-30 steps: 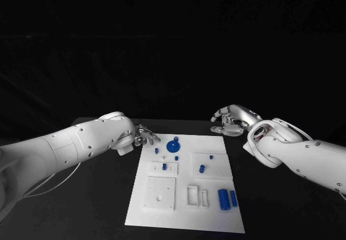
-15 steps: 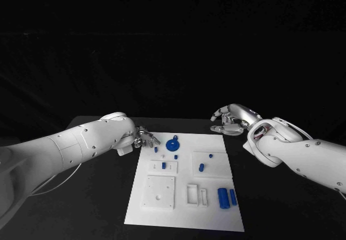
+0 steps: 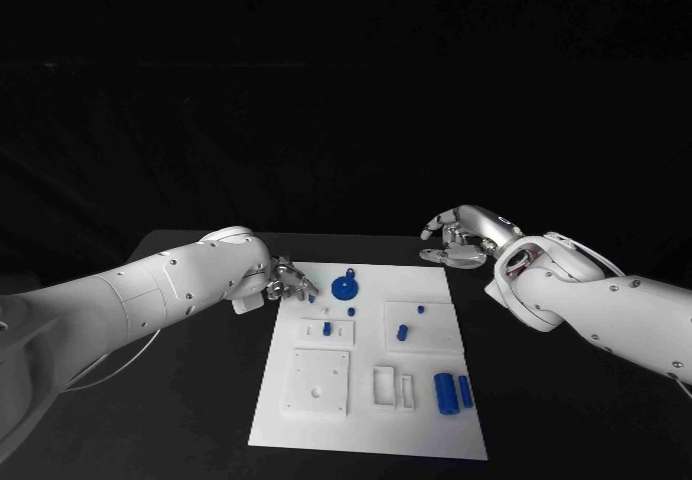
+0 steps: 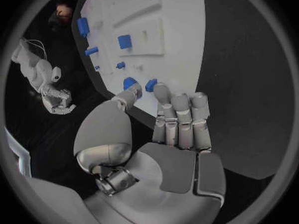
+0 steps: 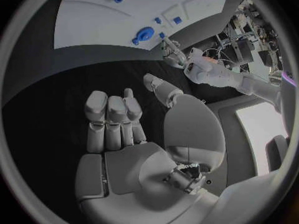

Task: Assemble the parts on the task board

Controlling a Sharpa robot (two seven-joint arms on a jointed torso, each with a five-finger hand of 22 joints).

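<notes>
The white task board (image 3: pixel 325 420) lies mid-table with several blue parts on it. A round blue disc (image 3: pixel 346 290) sits near its far edge, and two blue cylinders (image 3: pixel 453 392) lie near the front right. My left hand (image 3: pixel 289 281) hovers at the board's far left corner, holding nothing. In the left wrist view its fingers (image 4: pixel 179 115) reach straight over the board's edge (image 4: pixel 187 79), their tips beside a small blue piece (image 4: pixel 151 84); the thumb is near a second blue piece (image 4: pixel 129 82). My right hand (image 3: pixel 462 243) hangs loosely curled and unladen beyond the far right corner.
Raised white blocks (image 3: pixel 320 382) and a slotted holder (image 3: pixel 391 388) stand on the board's near half. Black table (image 3: pixel 577 420) flanks the board on both sides. The right wrist view shows the board (image 5: pixel 93 25), the disc (image 5: pixel 145 34) and my left hand (image 5: pixel 174 52).
My left hand has crept down and right, bringing its fingertips closer to the small blue piece at the board's far left. The right hand has stayed put.
</notes>
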